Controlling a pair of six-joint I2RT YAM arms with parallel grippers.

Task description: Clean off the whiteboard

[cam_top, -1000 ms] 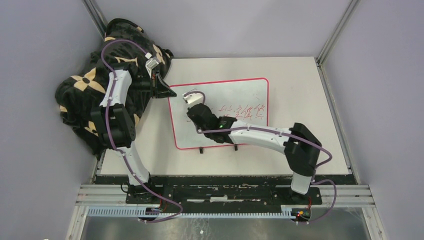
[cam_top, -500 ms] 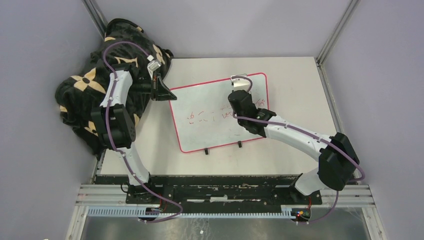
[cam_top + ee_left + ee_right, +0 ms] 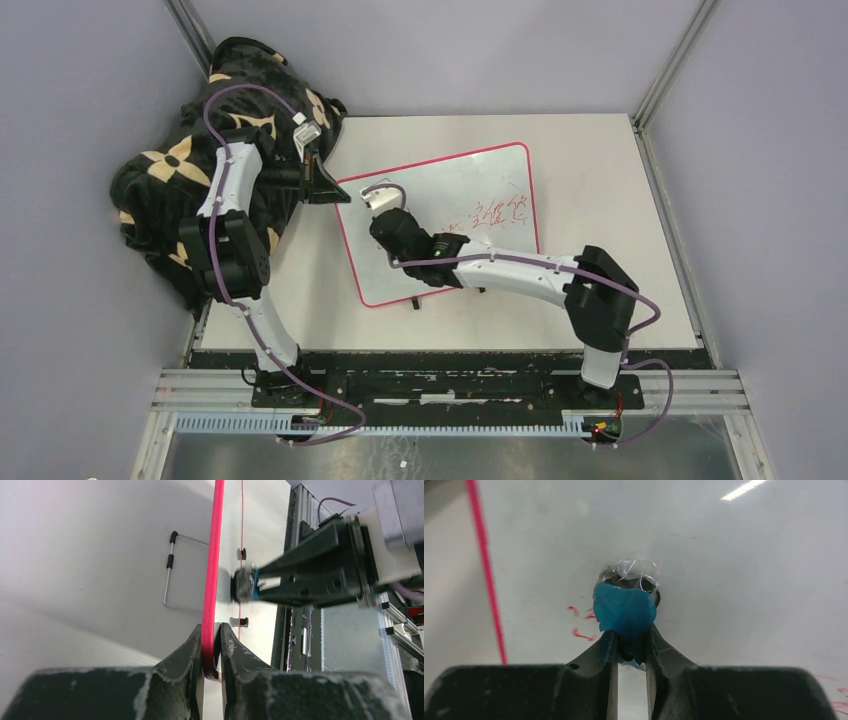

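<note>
The whiteboard (image 3: 470, 195) stands tilted on the table, white with a red-pink rim, red writing (image 3: 495, 213) on its right half. My left gripper (image 3: 340, 193) is shut on the board's left corner; in the left wrist view the jaws clamp the red rim (image 3: 212, 580). My right gripper (image 3: 385, 222) is shut on a small eraser wrapped in blue tape (image 3: 626, 607), pressed on the board's left part. A few red marks (image 3: 583, 634) show beside the eraser near the rim.
A black and tan patterned cloth (image 3: 170, 170) is heaped at the table's left edge behind the left arm. The board's two black feet (image 3: 412, 300) point to the near side. Metal frame posts stand at the back corners.
My right gripper swept with the eraser from the board's left to its upper right and back to the left. The red writing on the left half has not all gone. The board has turned slightly.
</note>
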